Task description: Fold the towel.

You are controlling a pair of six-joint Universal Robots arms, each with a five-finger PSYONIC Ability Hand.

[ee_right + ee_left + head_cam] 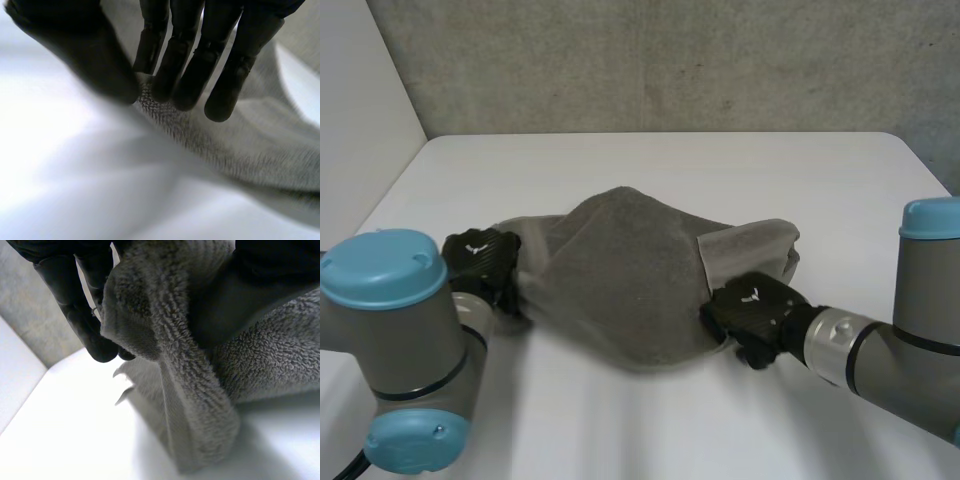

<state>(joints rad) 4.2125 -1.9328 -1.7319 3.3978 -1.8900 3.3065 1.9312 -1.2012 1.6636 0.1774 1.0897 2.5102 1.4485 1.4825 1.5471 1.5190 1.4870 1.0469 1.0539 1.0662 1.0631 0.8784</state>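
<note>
1. The left hand (480,258), left of centre, pinches the towel's (620,280) left edge between fingers and thumb.
2. The right hand (752,308), right of centre, pinches the right edge.
3. The towel sits humped mid-frame on the table (670,165).
4. A grey wall (670,60) spans the top.

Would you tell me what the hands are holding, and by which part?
The towel: left hand grips its left-side edge, right hand pinches its right-side edge.

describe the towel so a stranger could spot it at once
On the white table, look between the left hand and the right hand, both black. The towel is the humped cloth they pinch: the only soft grey thing there.
</note>
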